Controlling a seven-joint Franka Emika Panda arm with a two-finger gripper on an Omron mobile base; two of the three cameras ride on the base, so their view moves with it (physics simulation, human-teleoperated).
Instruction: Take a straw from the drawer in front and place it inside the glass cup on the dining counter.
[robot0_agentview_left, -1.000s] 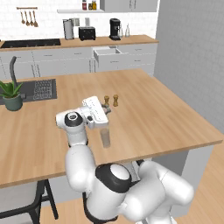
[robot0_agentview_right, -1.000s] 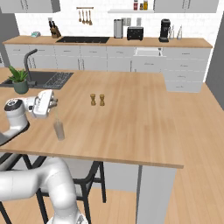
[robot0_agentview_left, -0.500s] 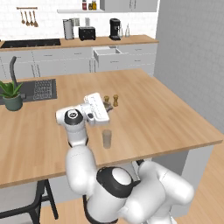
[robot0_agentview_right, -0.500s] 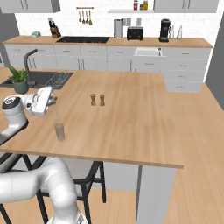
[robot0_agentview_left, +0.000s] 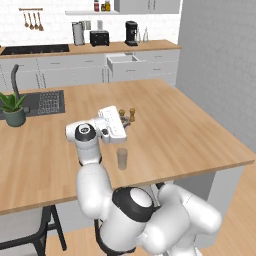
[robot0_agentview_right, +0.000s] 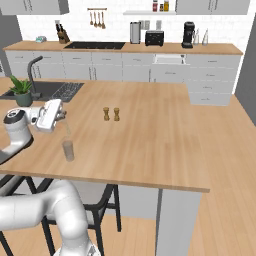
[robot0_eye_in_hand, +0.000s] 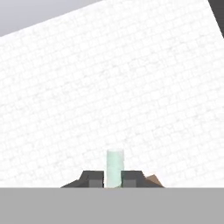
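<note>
Right base view: gripper (robot0_agentview_right: 63, 116) pinches straw (robot0_agentview_right: 67, 129) above glass cup (robot0_agentview_right: 68, 150).

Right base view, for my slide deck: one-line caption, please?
End effector holds a straw above the glass cup on the dining counter.

dining counter (robot0_agentview_left: 175, 130): light wood | glass cup (robot0_agentview_left: 122, 159): clear greyish | straw (robot0_eye_in_hand: 114, 167): pale green

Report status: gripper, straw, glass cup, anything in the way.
Gripper shut on straw, above the dining counter. Straw hangs over glass cup, not yet inside. Two shakers stand well clear.
</note>
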